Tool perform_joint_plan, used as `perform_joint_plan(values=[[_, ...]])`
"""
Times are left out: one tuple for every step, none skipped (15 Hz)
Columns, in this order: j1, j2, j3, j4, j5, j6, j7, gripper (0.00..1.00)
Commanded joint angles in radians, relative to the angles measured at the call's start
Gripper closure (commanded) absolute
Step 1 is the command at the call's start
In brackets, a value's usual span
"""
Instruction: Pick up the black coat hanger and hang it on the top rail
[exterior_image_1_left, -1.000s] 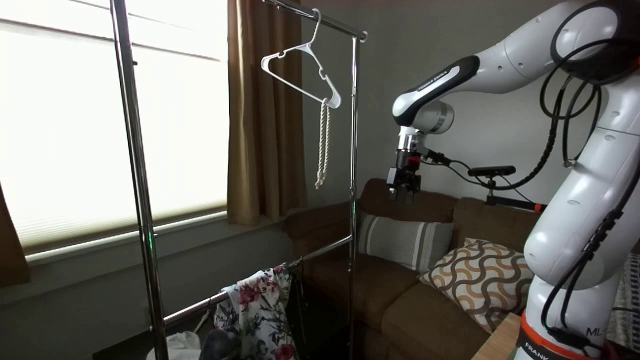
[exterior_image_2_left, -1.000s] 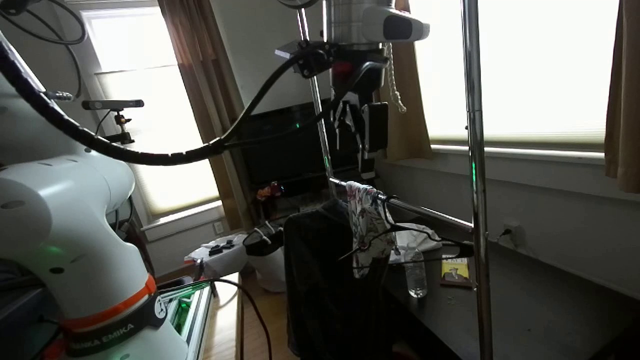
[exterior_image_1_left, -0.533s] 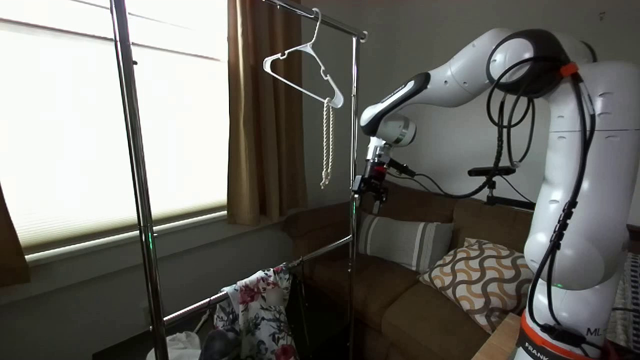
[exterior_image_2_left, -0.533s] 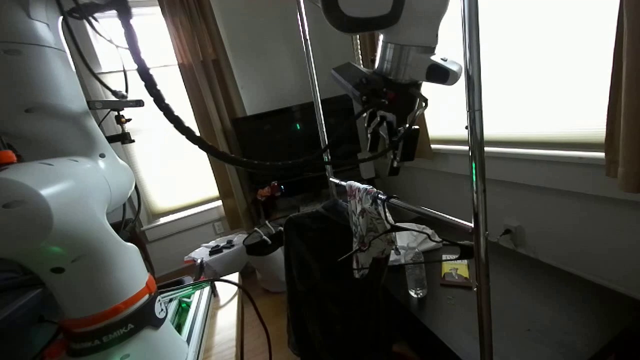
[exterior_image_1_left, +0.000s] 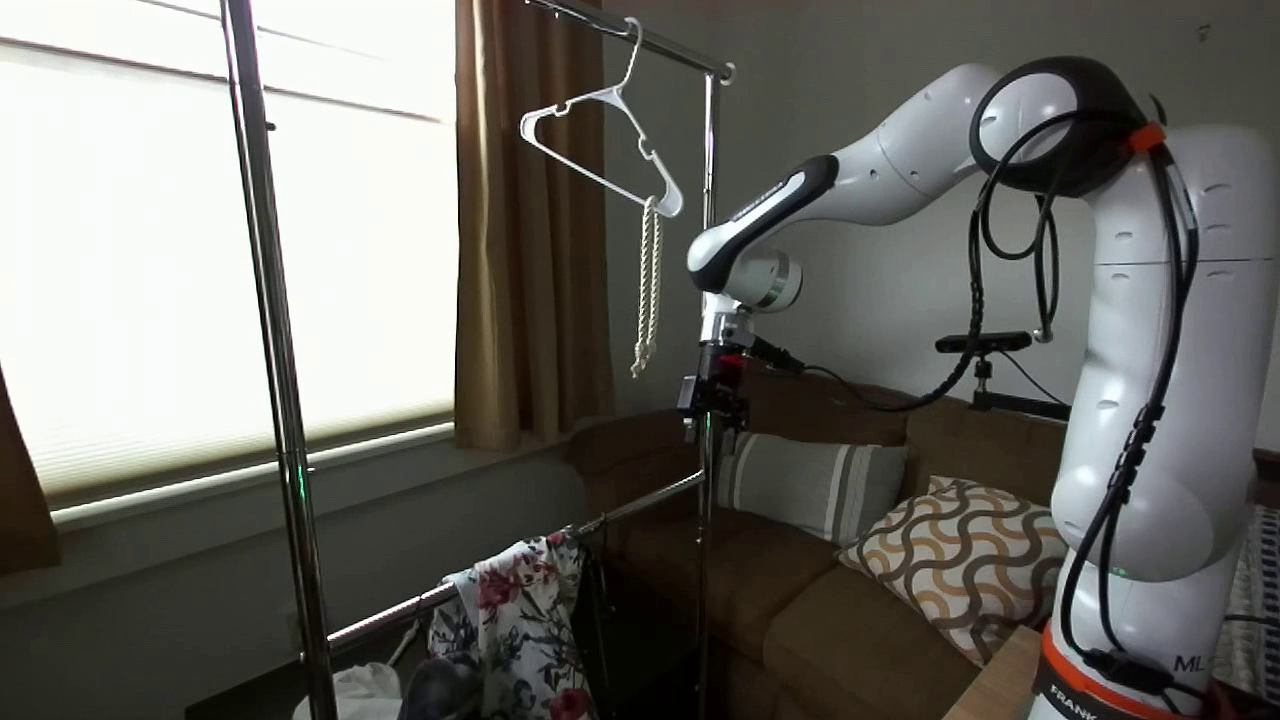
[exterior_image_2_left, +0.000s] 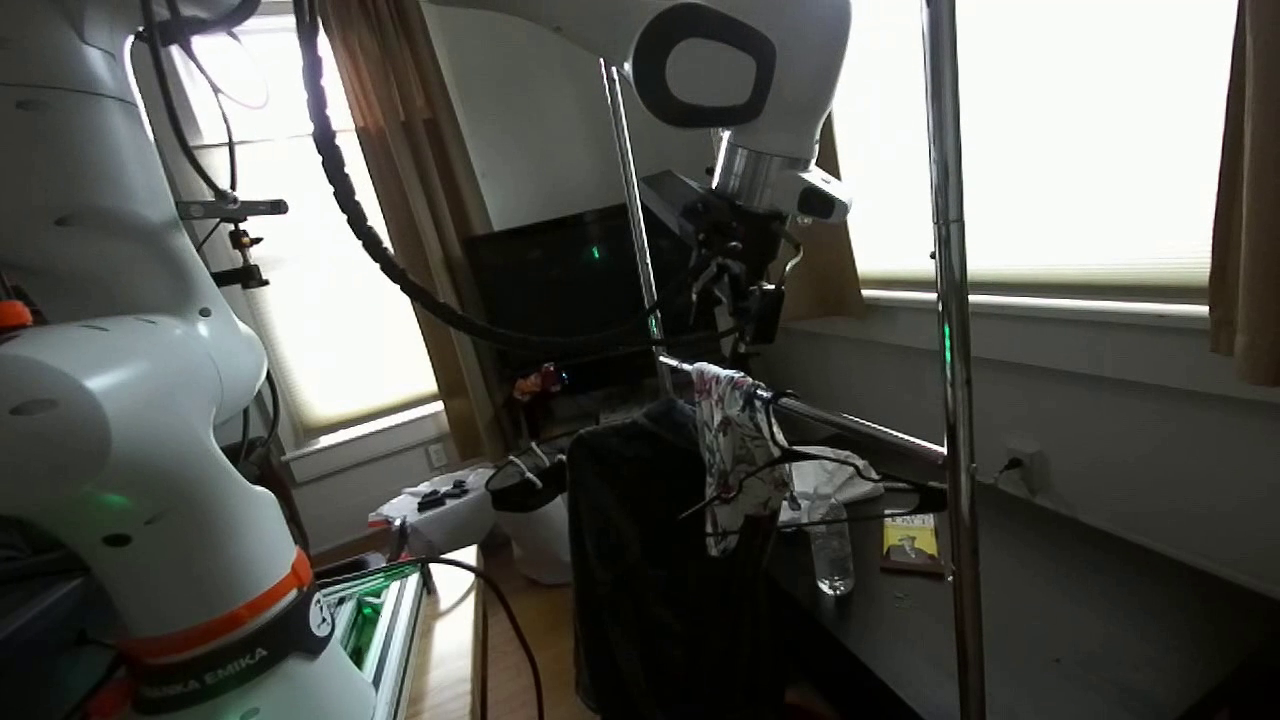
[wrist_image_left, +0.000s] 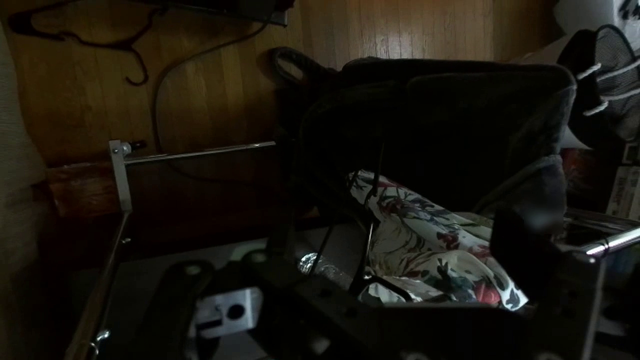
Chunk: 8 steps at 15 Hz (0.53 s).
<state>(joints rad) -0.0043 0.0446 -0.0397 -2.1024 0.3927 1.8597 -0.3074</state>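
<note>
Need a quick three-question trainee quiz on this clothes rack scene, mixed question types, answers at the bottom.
1. Multiple choice. In an exterior view, what colour is the upper hanger, the one on the top rail?
a) brown
b) black
c) white

2. Fill in the blank. In an exterior view, a black hanger hangs from the ____ crossbar, not from the top rail.

3. True or false. The hand is shut on the black hanger.

Key
1. c, white.
2. lower.
3. False: the hand is open, with nothing seen in its grip.
</note>
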Motion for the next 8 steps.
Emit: perform_joint_plan(values=[[-0.011, -0.003, 0.008, 0.001, -0.001, -0.003, 0.001, 0.0], [-0.011, -0.005, 0.007, 0.001, -0.001, -0.003, 0.001, 0.0], [-0.007, -0.007, 0.011, 0.0, -0.013, 0.011, 0.012, 0.0], [0.002, -0.005, 0.019, 0.002, -0.013, 0.02, 0.057, 0.0], [0.014, -0.004, 0.031, 0.003, -0.024, 0.03, 0.112, 0.0], [0.028, -0.006, 0.047, -0.001, -0.032, 0.04, 0.17, 0.0], [0.041, -0.005, 0.063, -0.003, -0.048, 0.023, 0.243, 0.0], [0.056, -0.011, 0.081, -0.018, -0.053, 0.016, 0.31, 0.0]])
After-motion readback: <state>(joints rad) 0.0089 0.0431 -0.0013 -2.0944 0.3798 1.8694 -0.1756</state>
